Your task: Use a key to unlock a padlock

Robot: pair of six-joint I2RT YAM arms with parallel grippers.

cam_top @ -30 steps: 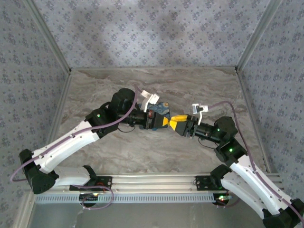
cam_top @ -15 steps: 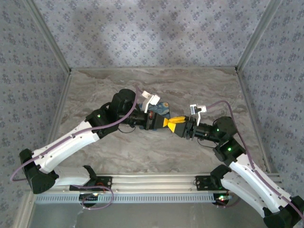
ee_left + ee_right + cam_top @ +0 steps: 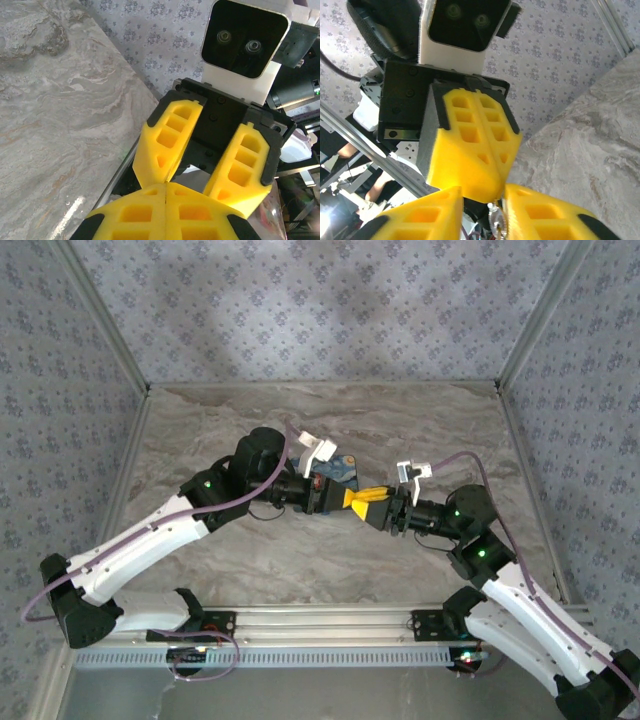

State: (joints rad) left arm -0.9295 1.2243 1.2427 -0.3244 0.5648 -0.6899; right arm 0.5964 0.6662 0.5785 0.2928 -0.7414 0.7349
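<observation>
Both grippers meet tip to tip above the middle of the table. My left gripper (image 3: 348, 498) (image 3: 166, 184) has its yellow fingers pressed flat together. A small silvery metal piece, apparently the key (image 3: 496, 220), pokes out at their tip. My right gripper (image 3: 378, 503) (image 3: 484, 192) faces it with its fingers apart on either side of the left fingertips (image 3: 480, 165). The key lies against its right-hand finger (image 3: 540, 210). In the left wrist view the right gripper (image 3: 185, 182) forms a V, and one of its fingers touches my left tips. The padlock is hidden.
A blue printed box (image 3: 342, 469) sits on the marble tabletop (image 3: 430, 430) just behind the left gripper. Patterned walls enclose the table on three sides. A metal rail (image 3: 330, 625) runs along the near edge.
The right gripper has slid left onto the left gripper's tips, and its fingers have narrowed. The left arm has held still.
</observation>
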